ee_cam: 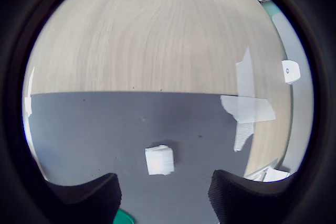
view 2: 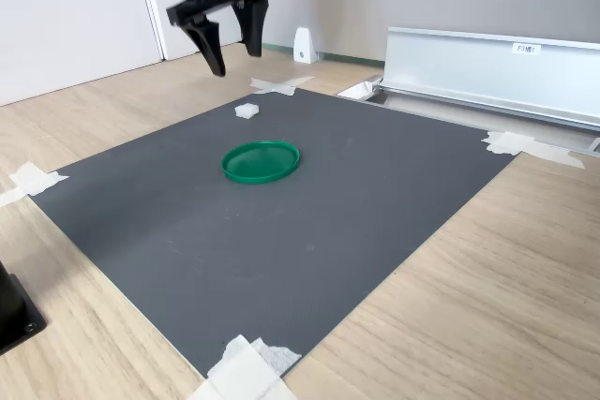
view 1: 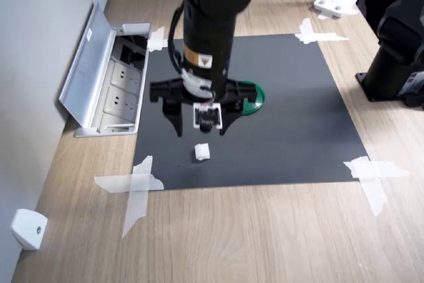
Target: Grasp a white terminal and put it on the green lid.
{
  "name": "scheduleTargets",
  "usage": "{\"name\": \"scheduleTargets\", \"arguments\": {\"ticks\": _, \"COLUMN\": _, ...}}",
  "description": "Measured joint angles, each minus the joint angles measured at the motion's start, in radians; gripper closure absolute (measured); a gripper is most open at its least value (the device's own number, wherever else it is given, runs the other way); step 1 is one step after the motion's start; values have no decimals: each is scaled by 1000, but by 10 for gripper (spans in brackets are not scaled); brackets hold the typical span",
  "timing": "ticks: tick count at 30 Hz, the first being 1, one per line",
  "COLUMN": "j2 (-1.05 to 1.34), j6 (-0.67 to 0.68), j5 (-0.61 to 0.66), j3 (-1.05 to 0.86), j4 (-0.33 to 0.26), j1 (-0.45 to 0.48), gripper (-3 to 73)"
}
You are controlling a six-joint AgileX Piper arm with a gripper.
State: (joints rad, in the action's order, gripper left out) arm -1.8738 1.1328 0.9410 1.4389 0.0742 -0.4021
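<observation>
The white terminal [view 1: 202,152] [view 2: 247,111] is a tiny cube lying on the black mat near its corner. My gripper [view 1: 202,127] [view 2: 236,61] hangs open in the air over it, nothing between the fingers. The wrist view has the terminal [ee_cam: 159,160] just ahead of the two dark fingertips [ee_cam: 100,198], roughly centred between them. The green lid [view 2: 262,160] lies flat on the mat a short way from the terminal. In the first exterior view the green lid [view 1: 254,97] is partly hidden behind the gripper. Only a sliver of the lid [ee_cam: 124,217] shows in the wrist view.
The black mat [view 1: 291,130] is taped to the wooden table at its corners [view 1: 136,187]. An open table socket box [view 1: 106,77] [view 2: 487,63] flanks the mat. A white wedge piece [view 1: 28,228] [view 2: 304,44] stands off the mat. A black base [view 1: 394,64] stands at the first exterior view's right.
</observation>
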Motion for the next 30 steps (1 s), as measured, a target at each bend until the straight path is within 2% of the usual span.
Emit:
{"name": "scheduleTargets", "arguments": {"ticks": 10, "j2": -24, "j6": 11, "j5": -115, "j3": -79, "j4": 3, "j1": 0, "gripper": -14}}
{"name": "scheduleTargets", "arguments": {"ticks": 24, "j2": -90, "j6": -4, "j5": -142, "j3": -80, "j4": 7, "j1": 0, "gripper": -4}}
{"name": "scheduleTargets", "arguments": {"ticks": 27, "j2": -90, "j6": -6, "j5": -137, "j3": -80, "j4": 7, "j1": 0, "gripper": 37}}
{"name": "scheduleTargets", "arguments": {"ticks": 30, "j2": -90, "j6": -6, "j5": -127, "j3": -80, "j4": 7, "j1": -1, "gripper": 163}}
